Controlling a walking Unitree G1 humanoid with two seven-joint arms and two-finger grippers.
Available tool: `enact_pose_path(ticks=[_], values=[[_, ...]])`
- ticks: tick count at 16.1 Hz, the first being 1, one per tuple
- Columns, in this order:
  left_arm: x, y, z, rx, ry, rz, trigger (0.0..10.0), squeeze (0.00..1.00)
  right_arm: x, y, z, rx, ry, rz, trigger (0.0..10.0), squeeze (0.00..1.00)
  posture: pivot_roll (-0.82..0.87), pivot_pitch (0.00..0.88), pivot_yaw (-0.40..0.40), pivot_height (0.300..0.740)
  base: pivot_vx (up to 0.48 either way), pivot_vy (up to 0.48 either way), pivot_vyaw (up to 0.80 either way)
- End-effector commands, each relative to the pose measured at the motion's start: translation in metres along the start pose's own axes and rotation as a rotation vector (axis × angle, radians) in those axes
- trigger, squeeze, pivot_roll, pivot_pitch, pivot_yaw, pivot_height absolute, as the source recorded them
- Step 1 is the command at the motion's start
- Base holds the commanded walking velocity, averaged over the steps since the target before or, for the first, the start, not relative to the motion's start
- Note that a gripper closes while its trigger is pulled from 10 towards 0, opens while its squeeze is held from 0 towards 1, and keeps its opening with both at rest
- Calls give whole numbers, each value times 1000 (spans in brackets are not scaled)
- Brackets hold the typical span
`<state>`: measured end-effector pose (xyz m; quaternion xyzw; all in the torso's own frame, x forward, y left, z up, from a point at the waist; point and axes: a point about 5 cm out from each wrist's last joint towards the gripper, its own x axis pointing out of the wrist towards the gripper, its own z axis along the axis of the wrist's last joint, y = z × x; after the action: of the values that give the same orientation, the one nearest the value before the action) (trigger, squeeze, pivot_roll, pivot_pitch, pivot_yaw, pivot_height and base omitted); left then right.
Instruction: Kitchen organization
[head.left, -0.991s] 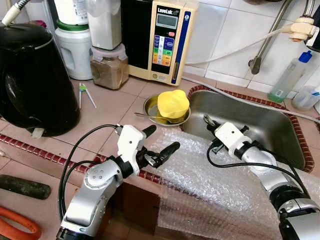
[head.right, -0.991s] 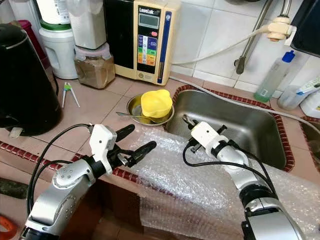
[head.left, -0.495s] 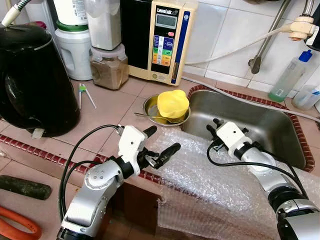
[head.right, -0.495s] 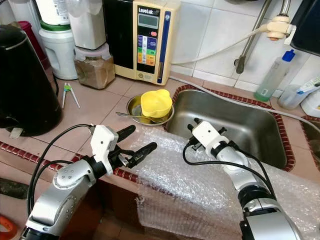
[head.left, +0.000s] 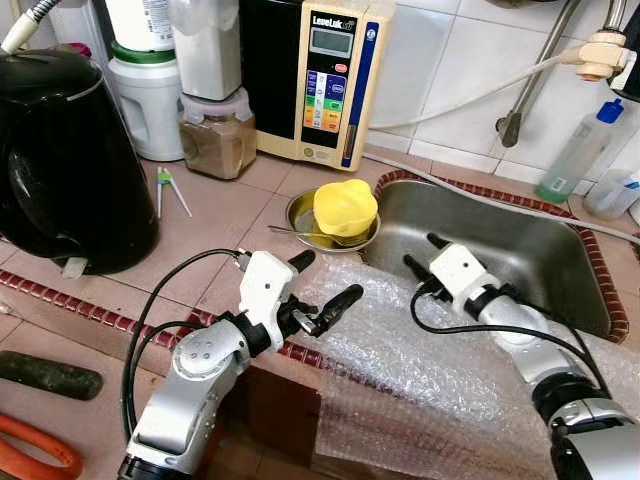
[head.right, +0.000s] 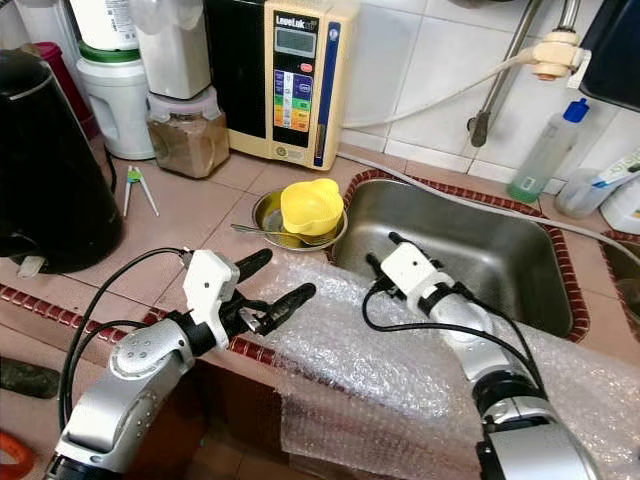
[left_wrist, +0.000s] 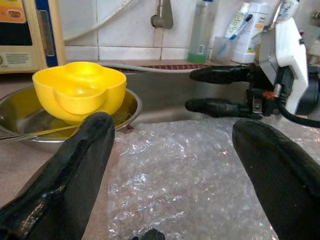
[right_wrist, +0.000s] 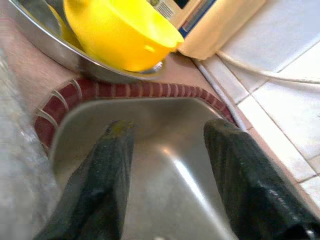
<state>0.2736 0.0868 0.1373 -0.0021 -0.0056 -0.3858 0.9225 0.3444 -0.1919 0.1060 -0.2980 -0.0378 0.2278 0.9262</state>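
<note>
Closest to us, a big sheet of bubble wrap (head.left: 420, 350) is lying over the front edge of the counter and hanging down a little. It is see-through and shiny, with lots of tiny bumps.

Our left gripper (head.left: 322, 282) is hovering over the near left corner of the bubble wrap. Its two black fingers are spread wide apart and are holding nothing. Our right gripper (head.left: 422, 254) is reaching over the near edge of the steel sink (head.left: 560, 260). Its fingers are spread apart too, and they are holding nothing.

A bit farther back, just beside the left end of the sink, a yellow bowl (head.left: 346, 207) is sitting inside a shallow steel dish (head.left: 297, 214). The yellow bowl is bright, made of plastic, and has a wavy rim like a flower. A thin metal spoon (head.left: 290, 233) is resting in the dish with its handle sticking out to the left.

On the far left, a big black kettle (head.left: 60, 160) is standing on the brown tiles. Behind the bowl, a cream and black machine (head.left: 325, 80) is standing by the wall, with a small screen and coloured buttons. We are reading a name at its top that looks like "LeveLuk". Next to it, a jar of brown powder (head.left: 218, 140) is standing. Far to the right, a clear bottle with a blue cap (head.left: 578, 150) is leaning by the white wall tiles.
</note>
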Motion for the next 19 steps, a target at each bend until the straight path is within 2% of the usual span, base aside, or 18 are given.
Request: enact_pose_path(ticks=[1, 4, 6, 9, 12, 14, 16, 19], values=[[4, 1, 3, 21, -15, 21, 10000, 1000, 0, -6, 3, 35, -23, -28, 10000, 1000, 258, 0, -65, 740, 0, 0, 0], [9, 11, 6, 5, -48, 120, 10000, 1000, 4, -5, 15, 101, -105, -55, 10000, 1000, 242, 0, -75, 740, 0, 0, 0], [15, 17, 9, -9, -84, 191, 10000, 1000, 5, 8, 31, 100, -194, -21, 10000, 1000, 228, 0, -79, 740, 0, 0, 0], [21, 30, 13, -16, -123, 307, 10000, 1000, -6, 30, 49, 100, -273, 41, 10000, 1000, 196, 0, -81, 740, 0, 0, 0], [24, 41, 13, -32, -129, 389, 10000, 1000, -20, 43, 59, 118, -288, 94, 10000, 1000, 180, 0, -84, 740, 0, 0, 0], [23, 56, 10, -57, -128, 514, 10000, 1000, -36, 57, 67, 136, -275, 160, 10000, 1000, 163, 0, -82, 740, 0, 0, 0], [22, 61, 5, -135, -131, 540, 10000, 1000, -41, 67, 72, 171, -266, 202, 10000, 1000, 157, 0, -79, 740, 0, 0, 0], [24, 64, 0, -171, -123, 563, 10000, 1000, -48, 77, 77, 197, -246, 236, 10000, 1000, 154, 0, -76, 740, 0, 0, 0]])
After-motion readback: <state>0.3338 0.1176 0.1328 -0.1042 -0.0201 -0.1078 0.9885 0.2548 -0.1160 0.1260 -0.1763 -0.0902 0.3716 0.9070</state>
